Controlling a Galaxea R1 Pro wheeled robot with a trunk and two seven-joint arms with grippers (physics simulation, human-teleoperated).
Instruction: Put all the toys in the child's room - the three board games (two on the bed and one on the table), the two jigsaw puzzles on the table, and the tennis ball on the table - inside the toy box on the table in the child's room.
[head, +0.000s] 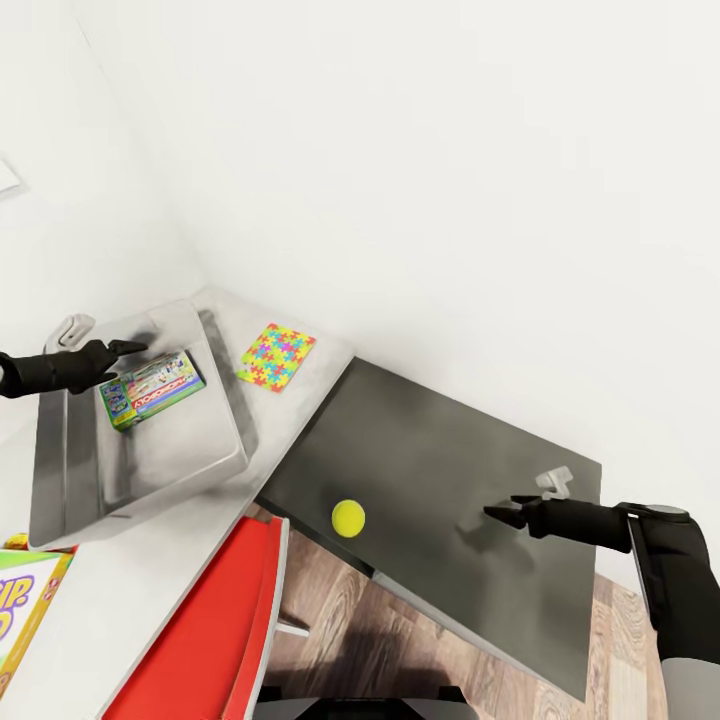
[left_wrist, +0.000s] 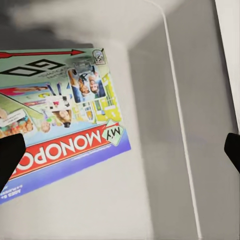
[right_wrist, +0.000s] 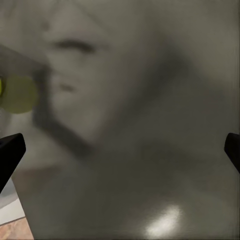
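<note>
Both grippers hanging spread, 1 board game lying in the toy box.

The left gripper (head: 128, 349) is hovering released over the toy box (head: 80, 470), where the Monopoly game (head: 152, 388) is lying flat. The right gripper (head: 500, 513) is waiting unclenched near the tennis ball (head: 348, 518). 1 jigsaw puzzle (head: 276, 356) is sitting on the table (head: 320, 350) beside the box.

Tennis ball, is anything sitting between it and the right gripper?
Nothing visible does. The tennis ball rests on the dark tabletop; the open right gripper faces it across bare tabletop.
</note>
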